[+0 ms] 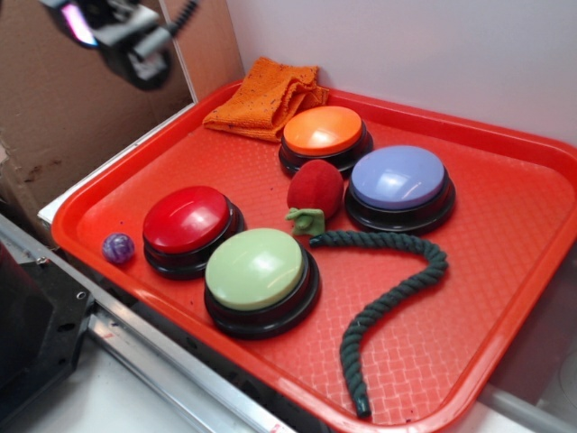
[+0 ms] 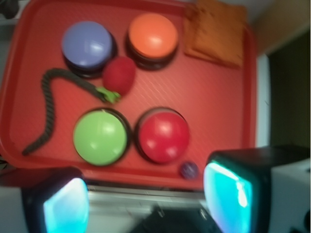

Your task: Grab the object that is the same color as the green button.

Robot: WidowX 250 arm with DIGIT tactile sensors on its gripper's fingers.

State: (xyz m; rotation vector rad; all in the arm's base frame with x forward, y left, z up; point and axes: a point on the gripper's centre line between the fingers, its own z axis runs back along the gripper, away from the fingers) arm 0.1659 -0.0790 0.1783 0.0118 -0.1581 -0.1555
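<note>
The gripper (image 2: pixel 146 199) is high up, off the near-left side of the tray (image 1: pixel 505 144). Its two fingers (image 2: pixel 228 194) stand far apart, with nothing between them. It is open and empty.

The green button (image 1: pixel 255 269) sits near the front edge of the tray. The rope (image 1: pixel 397 289) is the same kind of green, only darker. It lies just right of the green button. One end starts beside the strawberry (image 1: pixel 315 188), behind the green button. Then it bends around and runs down to the front edge of the tray.

Some things could go wrong. The strawberry has a small green leaf (image 1: pixel 306 220), and it almost touches the rope's end. The gripper could grab the leaf by mistake. So the far end of the rope is a bad spot. The rope is also soft and floppy. It could slip out or drag along the tray if the fingers only pinch the top. The green button is tall, so an arm coming low from the left could bump it.

The best room is to the right of the green button. The tray is bare around the rope's long bend there. The tray rim is close to the rope's near end, so the fingers could hit the rim. The red button (image 1: pixel 187 219) and a small marble (image 1: pixel 118 247) are left of the green button, out of the way.
</note>
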